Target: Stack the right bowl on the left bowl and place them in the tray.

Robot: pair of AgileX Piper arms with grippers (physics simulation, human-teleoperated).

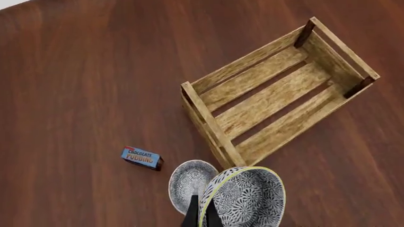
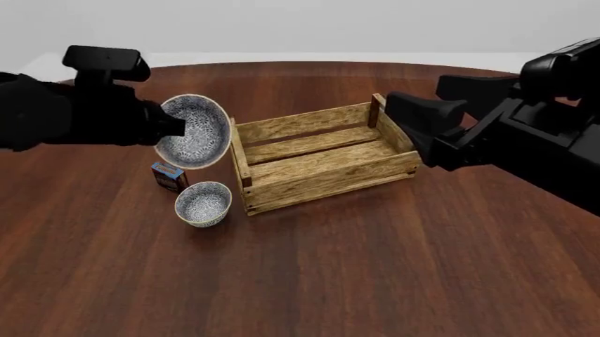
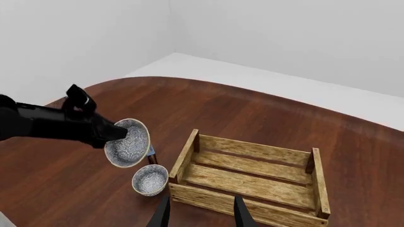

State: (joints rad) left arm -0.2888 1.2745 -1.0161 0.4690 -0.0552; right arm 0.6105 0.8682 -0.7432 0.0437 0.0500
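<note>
One bowl (image 2: 194, 131) was gripped by the L gripper (image 2: 176, 126), tilted above the other bowl (image 2: 204, 203) beside the tray (image 2: 324, 163); R gripper (image 3: 200, 213) was held open.

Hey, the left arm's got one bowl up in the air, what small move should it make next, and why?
Probably lower the held bowl and level it over the bowl on the table. The left tool grips its rim with the bowl tipped on edge, raised above the other one, and the tray holds nothing yet.
</note>
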